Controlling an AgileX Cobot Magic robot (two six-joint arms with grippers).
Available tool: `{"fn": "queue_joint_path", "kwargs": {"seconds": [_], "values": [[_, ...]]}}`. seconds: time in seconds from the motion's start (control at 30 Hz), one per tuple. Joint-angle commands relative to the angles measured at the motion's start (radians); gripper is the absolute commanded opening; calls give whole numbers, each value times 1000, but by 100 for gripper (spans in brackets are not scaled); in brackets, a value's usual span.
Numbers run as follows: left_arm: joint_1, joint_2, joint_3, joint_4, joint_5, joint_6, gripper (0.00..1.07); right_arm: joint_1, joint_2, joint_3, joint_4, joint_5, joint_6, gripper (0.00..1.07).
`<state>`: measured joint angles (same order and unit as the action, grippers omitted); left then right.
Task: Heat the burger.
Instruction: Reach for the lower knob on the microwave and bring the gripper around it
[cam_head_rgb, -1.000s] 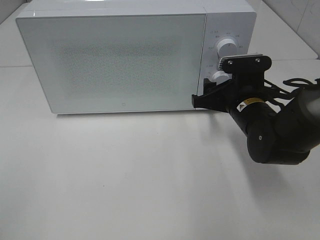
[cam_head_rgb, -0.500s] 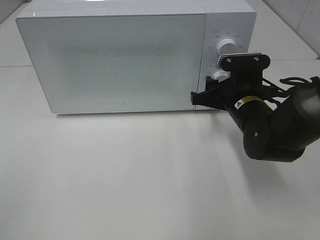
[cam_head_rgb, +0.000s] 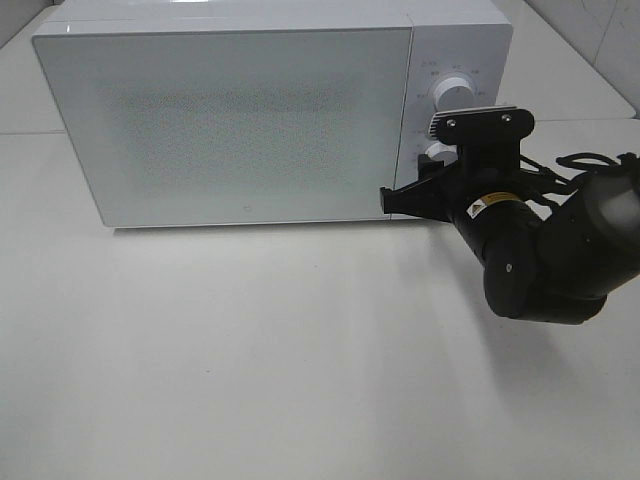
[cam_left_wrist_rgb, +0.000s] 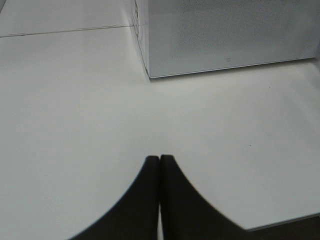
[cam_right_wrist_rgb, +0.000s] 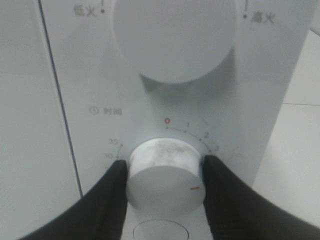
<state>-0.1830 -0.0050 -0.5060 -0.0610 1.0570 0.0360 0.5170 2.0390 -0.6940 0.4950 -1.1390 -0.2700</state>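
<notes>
The burger is hidden; the white microwave (cam_head_rgb: 240, 110) stands with its door shut. My right gripper (cam_head_rgb: 433, 166) is at the control panel, on the lower timer knob (cam_right_wrist_rgb: 165, 172). In the right wrist view its two black fingers (cam_right_wrist_rgb: 112, 192) press against the knob's left and right sides, so my right gripper (cam_right_wrist_rgb: 166, 176) is shut on it. The knob's red mark points away from the 0 on the dial. My left gripper (cam_left_wrist_rgb: 160, 159) is shut and holds nothing, high over the table in front of the microwave's corner (cam_left_wrist_rgb: 150, 75).
A larger white power knob (cam_head_rgb: 452, 88) sits above the timer knob. The microwave fills the back of the white table (cam_head_rgb: 250, 350). The right arm's black body (cam_head_rgb: 540, 260) hangs over the table at the right.
The right gripper's fingers have closed in onto the timer knob, and the arm has shifted slightly towards the panel. The microwave door has stayed shut.
</notes>
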Motion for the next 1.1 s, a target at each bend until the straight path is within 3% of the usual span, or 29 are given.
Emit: {"fn": "queue_joint_path", "kwargs": {"seconds": [0.03,0.4,0.77,1.1], "values": [[1,-20,2,-6,-16,0,0,-6,-2,-25,-8,-35,-16,0],[1,-20,2,-6,-16,0,0,-6,-2,-25,-2,-35,130,0],[1,-20,2,-6,-16,0,0,-6,-2,-24,-3,-9,662,0],[1,-20,2,-6,-16,0,0,-6,-2,-20,-5,-19,1333,0]]}}
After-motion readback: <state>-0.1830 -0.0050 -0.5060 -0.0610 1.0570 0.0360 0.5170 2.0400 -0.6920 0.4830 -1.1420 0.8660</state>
